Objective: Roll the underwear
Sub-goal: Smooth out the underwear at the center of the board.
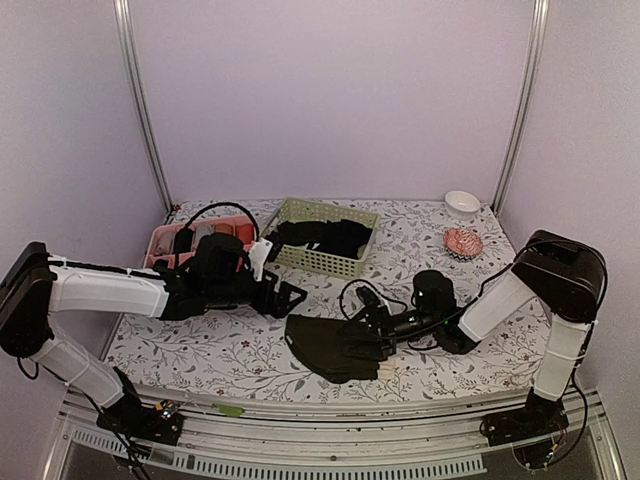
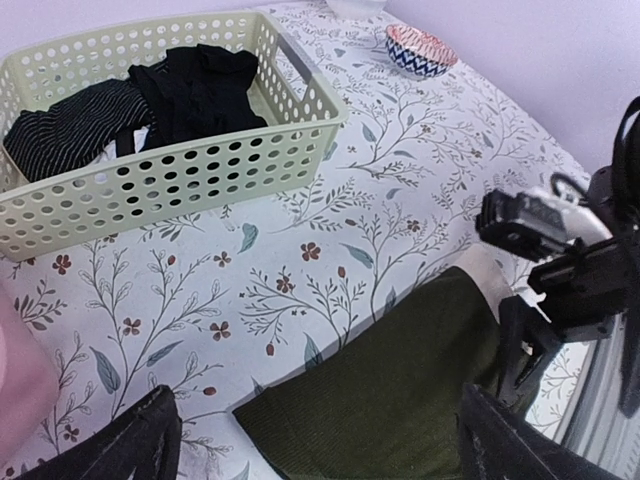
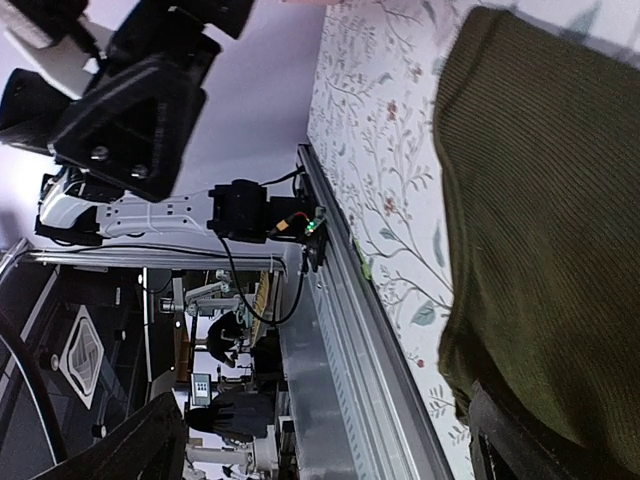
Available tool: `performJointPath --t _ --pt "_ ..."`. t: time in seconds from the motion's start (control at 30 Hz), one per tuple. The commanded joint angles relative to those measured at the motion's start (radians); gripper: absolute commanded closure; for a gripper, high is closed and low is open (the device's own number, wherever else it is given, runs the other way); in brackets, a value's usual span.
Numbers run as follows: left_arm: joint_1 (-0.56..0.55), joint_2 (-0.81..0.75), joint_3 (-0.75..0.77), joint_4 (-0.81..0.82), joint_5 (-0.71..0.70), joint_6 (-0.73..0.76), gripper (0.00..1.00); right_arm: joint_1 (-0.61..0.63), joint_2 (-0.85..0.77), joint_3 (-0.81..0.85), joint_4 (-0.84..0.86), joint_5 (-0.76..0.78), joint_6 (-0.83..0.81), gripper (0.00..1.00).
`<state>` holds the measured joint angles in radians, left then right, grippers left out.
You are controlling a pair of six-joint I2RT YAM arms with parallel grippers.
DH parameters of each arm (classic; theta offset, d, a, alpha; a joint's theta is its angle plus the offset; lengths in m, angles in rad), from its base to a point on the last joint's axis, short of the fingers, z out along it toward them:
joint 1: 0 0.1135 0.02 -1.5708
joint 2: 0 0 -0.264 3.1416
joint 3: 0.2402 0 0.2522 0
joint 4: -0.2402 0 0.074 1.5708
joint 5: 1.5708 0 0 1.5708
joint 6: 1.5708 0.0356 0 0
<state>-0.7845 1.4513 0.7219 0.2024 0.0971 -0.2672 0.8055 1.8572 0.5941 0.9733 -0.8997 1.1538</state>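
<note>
Lying flat on the floral-print table (image 1: 220, 345), near centre: the underwear (image 1: 330, 345), a soft, finely ribbed cloth garment, dark black-brown with an olive cast in the wrist views. It is spread out and unrolled, with a few creases. A cream-beige waistband strip (image 1: 385, 372) shows at its right, near end. Its long axis runs left to right, tilted a little so the waistband end sits nearer than the left end.

Left arm reaches in from the left, forearm about level. The left gripper (image 1: 292, 297) hangs just left of and beyond the garment's far-left corner, pointing right. Its jaws are spread wide and hold nothing.

Right arm is folded low, forearm reaching left along the table. The right gripper (image 1: 362, 335) is over the garment's right part, jaws fully apart, gripping nothing. Whether a finger touches the cloth cannot be told.

Far side: a pale green perforated plastic basket (image 1: 320, 262) holding black garments (image 1: 320, 238).
</note>
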Motion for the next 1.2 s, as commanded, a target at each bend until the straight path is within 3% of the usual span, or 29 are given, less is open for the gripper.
performJointPath --t 0.0,0.13,0.37,0.77,0.9,1.17 --pt "0.009 -0.01 -0.021 -0.014 -0.004 0.016 0.04 0.015 0.121 -0.057 0.176 0.017 0.082 0.01" --pt "0.009 -0.012 -0.036 -0.019 0.0 0.011 0.04 0.024 0.202 -0.105 0.319 0.024 0.158 0.01" --pt "0.008 0.012 -0.034 -0.049 0.028 0.008 0.04 0.04 0.118 -0.093 0.291 0.022 0.16 0.01" --pt "-0.07 0.056 -0.033 -0.082 0.053 0.044 0.04 -0.046 -0.123 0.049 -0.196 -0.041 -0.153 0.01" --pt "-0.081 0.081 -0.018 -0.066 0.132 0.095 0.05 -0.063 -0.134 0.104 -0.47 0.023 -0.351 0.01" --pt "-0.081 0.269 0.115 -0.078 0.199 0.116 0.29 -0.106 -0.106 0.089 -0.606 0.086 -0.507 0.01"
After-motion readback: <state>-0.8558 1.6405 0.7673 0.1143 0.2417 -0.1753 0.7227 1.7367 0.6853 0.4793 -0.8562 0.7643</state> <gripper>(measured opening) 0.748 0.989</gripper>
